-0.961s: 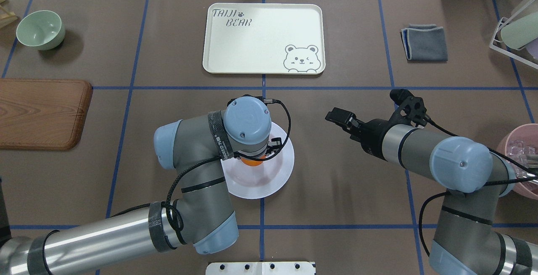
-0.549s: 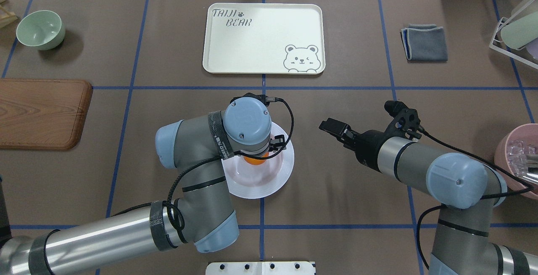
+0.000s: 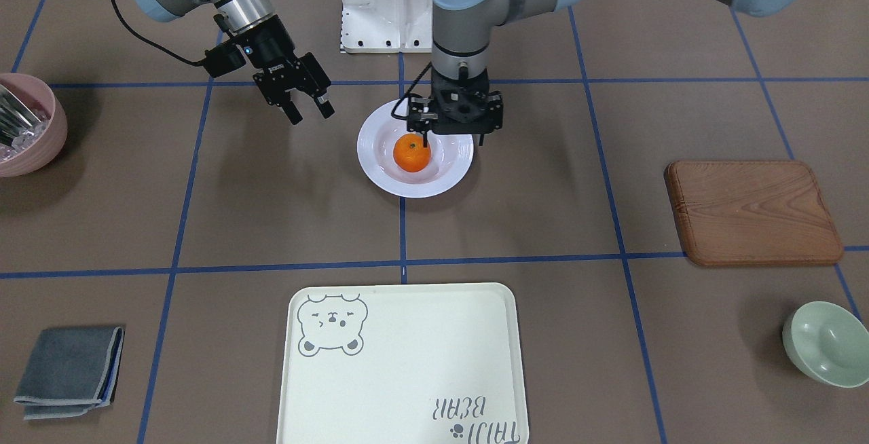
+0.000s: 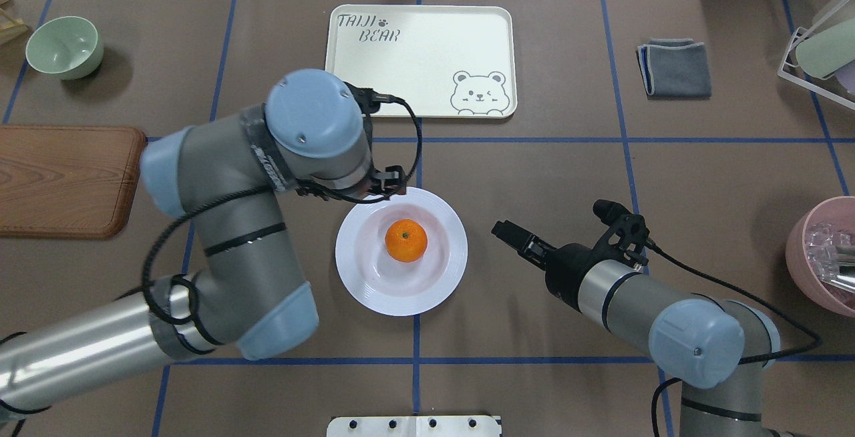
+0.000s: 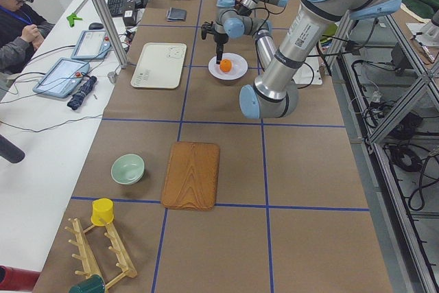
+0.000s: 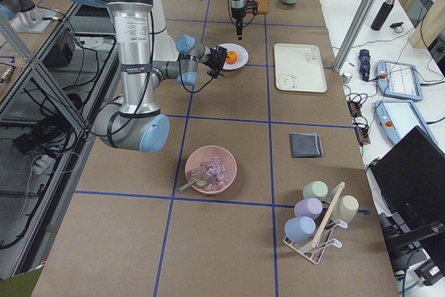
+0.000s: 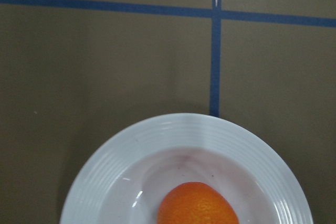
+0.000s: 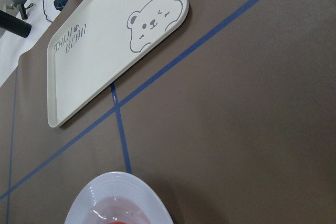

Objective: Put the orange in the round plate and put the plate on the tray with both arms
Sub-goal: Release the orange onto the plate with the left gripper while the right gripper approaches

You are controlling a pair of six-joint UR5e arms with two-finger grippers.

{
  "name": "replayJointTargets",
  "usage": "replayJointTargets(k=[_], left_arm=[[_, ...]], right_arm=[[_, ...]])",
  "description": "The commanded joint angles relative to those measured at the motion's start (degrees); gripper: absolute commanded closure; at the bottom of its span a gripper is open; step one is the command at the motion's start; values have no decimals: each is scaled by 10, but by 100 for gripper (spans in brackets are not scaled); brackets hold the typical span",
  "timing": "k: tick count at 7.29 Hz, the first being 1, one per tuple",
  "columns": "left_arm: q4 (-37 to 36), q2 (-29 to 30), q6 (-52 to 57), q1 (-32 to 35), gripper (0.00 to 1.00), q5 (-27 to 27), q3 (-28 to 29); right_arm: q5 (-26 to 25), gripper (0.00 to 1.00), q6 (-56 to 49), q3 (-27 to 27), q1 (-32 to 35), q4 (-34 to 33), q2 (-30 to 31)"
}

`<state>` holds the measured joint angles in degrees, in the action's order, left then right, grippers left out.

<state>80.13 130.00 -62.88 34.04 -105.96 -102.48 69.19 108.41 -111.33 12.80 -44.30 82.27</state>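
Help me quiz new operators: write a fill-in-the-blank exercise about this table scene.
1. The small bright-orange mandarin lies in the glossy round ridged plate, whose colour is ____.
2. The large cream rectangular tray carries a grey drawing of a ____ face.
3. The left gripper hangs above the plate's edge with its jaws ____.
4. The right gripper, beside the plate and apart from it, holds ____.
Missing words: white; bear; open; nothing.

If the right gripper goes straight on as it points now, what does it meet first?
Likely the round plate, at its rim facing the right gripper. Depth is unclear; it might touch the table first.
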Motion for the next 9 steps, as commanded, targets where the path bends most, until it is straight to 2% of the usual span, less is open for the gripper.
replayJointTargets(k=[1,2,4,5,6,7,8,9], left_arm=[[-14,-79,196,124,2,-69,-25],[-16,-104,289,179,2,-93,-21],[-44,-175,564,346,2,-192,13],[-40,-204,710,398,2,-190,59],[-32,-203,853,482,2,-198,147],[-2,-213,871,537,2,-230,199],[4,-208,863,571,2,-235,256],[3,-230,863,595,2,-247,270]], right_arm=[[-21,2,83,9,-30,0,-5],[-30,2,110,9,-39,-1,-12],[-31,2,119,33,-46,-8,-41],[-31,2,119,34,-46,-8,-48],[-31,2,119,34,-47,-20,-52],[-31,2,120,35,-48,-24,-54],[-31,2,121,40,-52,-25,-56],[-32,2,126,54,-52,-25,-72]])
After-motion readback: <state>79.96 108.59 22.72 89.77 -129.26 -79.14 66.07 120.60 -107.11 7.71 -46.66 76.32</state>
